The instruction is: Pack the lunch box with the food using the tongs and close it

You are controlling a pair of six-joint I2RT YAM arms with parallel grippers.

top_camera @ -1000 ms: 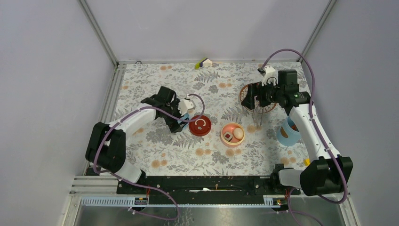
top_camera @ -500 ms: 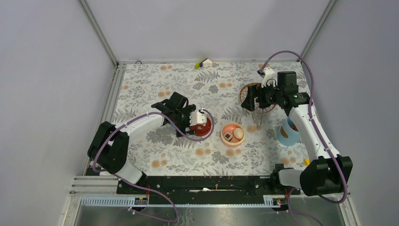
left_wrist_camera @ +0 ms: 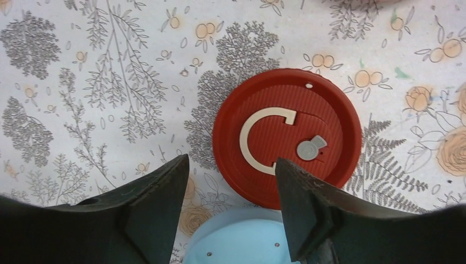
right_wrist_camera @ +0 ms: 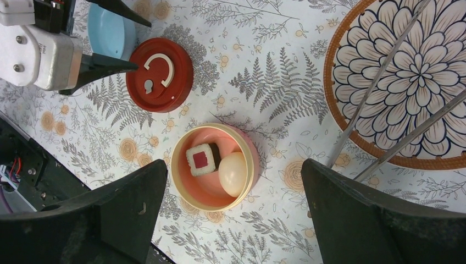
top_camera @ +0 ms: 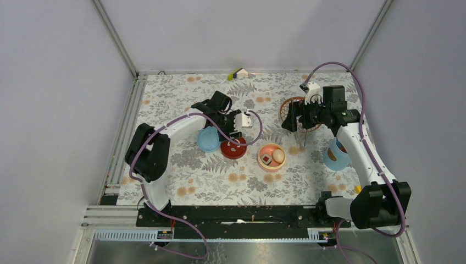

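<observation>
The salmon-pink bowl [top_camera: 271, 163] [right_wrist_camera: 186, 186] of the lunch box holds a white egg [right_wrist_camera: 233, 174] and a rice piece with a red centre [right_wrist_camera: 201, 159]. My right gripper [top_camera: 293, 122] [right_wrist_camera: 233, 168] hovers behind it, open and empty. The tongs [top_camera: 301, 138] [right_wrist_camera: 373, 88] lie from the patterned dish [top_camera: 299, 114] onto the table, beside my right finger. My left gripper [top_camera: 232, 133] [left_wrist_camera: 231, 162] is open over the back edge of a red lid [top_camera: 233, 148] [left_wrist_camera: 287, 144]. The light-blue disc [top_camera: 209, 139] [left_wrist_camera: 236, 245] lies flat beside the lid. The light-blue shell [top_camera: 336, 155] stands at the right.
A small purple-and-yellow object [top_camera: 237, 73] sits at the back edge. A small yellow piece [top_camera: 358, 188] lies near the right arm's base. The floral tablecloth [top_camera: 181, 99] covers the table inside metal rails.
My left arm has swung toward the back and right, to the red lid. The light-blue disc that was at its fingers now lies free on the table. The right arm has barely moved.
</observation>
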